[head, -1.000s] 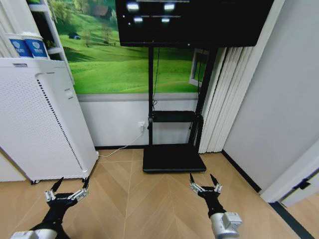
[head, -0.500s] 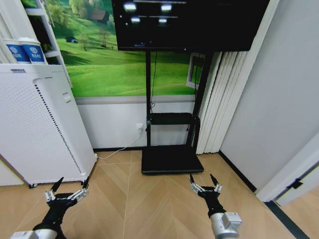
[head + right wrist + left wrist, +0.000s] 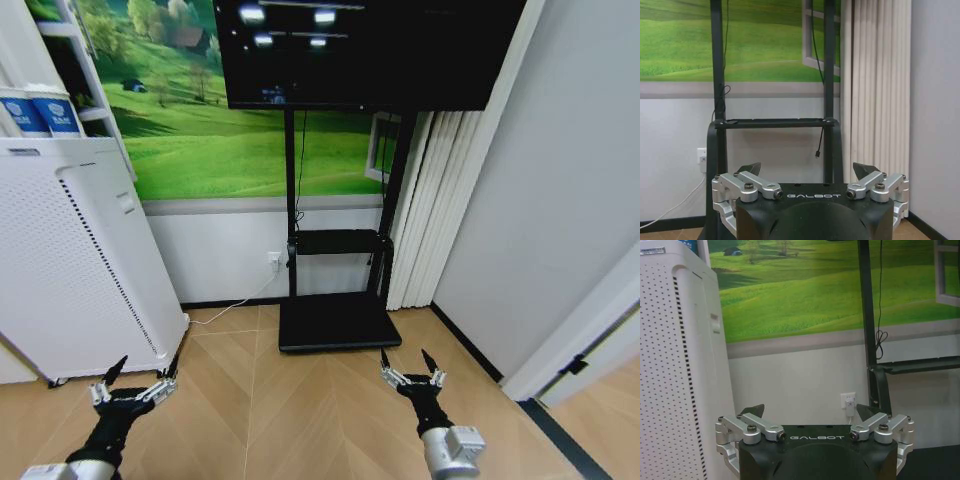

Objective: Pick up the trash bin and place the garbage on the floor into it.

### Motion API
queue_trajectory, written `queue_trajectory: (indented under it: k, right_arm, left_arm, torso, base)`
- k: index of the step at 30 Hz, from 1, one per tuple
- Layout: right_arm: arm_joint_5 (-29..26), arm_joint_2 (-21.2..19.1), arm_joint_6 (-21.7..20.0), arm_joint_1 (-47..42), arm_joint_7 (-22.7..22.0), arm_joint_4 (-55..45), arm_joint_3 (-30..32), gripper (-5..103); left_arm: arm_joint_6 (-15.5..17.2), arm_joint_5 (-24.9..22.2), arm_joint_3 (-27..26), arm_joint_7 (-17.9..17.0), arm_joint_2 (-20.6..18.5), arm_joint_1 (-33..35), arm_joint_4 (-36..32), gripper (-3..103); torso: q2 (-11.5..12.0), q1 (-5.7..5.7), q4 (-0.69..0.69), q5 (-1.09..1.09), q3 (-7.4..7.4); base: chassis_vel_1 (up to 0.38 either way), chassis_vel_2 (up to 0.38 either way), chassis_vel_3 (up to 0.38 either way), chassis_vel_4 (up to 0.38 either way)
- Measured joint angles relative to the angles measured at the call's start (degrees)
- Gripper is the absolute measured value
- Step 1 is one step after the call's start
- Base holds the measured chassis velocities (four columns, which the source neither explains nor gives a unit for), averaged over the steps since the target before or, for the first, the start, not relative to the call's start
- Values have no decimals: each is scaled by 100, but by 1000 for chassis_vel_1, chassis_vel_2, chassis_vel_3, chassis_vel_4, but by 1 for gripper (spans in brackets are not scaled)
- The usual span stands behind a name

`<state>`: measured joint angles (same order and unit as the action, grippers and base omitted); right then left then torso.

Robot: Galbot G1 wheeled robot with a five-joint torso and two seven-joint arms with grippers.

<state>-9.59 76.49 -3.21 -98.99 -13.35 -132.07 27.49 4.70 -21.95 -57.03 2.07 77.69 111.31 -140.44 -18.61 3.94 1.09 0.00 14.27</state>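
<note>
Bin and garbage lie somewhere outside what I can see from here, so neither can be placed; ahead of my grippers is bare floor (image 3: pixel 300 400) running to a wall.

My left gripper (image 3: pixel 135 380) and right gripper (image 3: pixel 411 366) both hang low over the parquet with fingers spread wide and nothing between them. Beyond my left gripper stands a white cabinet (image 3: pixel 70 260) with two blue-white cups (image 3: pixel 45 113) on top. Beyond my right one, a black TV stand (image 3: pixel 335 320) plants its base plate on the floor, with a screen (image 3: pixel 360 50) above and a cable (image 3: pixel 235 305) trailing from a wall socket. To the outside of my right gripper runs a grey wall (image 3: pixel 560 200) with a dark skirting strip (image 3: pixel 560 440) along its foot.

Risks, as I judge them: with the bin unlocated, any drive or turn is half blind. My left arm could clip the cabinet close beside it. Rolling forward could catch the cable or ride up on the stand's base. The cups might be mistaken for litter; they are not part of the job.
</note>
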Motion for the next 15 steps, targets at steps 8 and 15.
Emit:
queue_trajectory:
  k: [8, 15]
  right_arm:
    - [0, 0, 0, 0, -1, 0, 0, 100]
    - [0, 0, 0, 2, -1, 0, -1, 100]
  left_arm:
    - [0, 0, 0, 1, 0, 0, 0, 100]
    - [0, -1, 0, 1, 0, 0, 0, 100]
  torso:
    - [-189, 62, 2, -1, 126]
    - [-303, 100, -2, 0, 202]
  base:
    - [-78, -69, -66, -71]
    - [-33, -30, -24, -30]
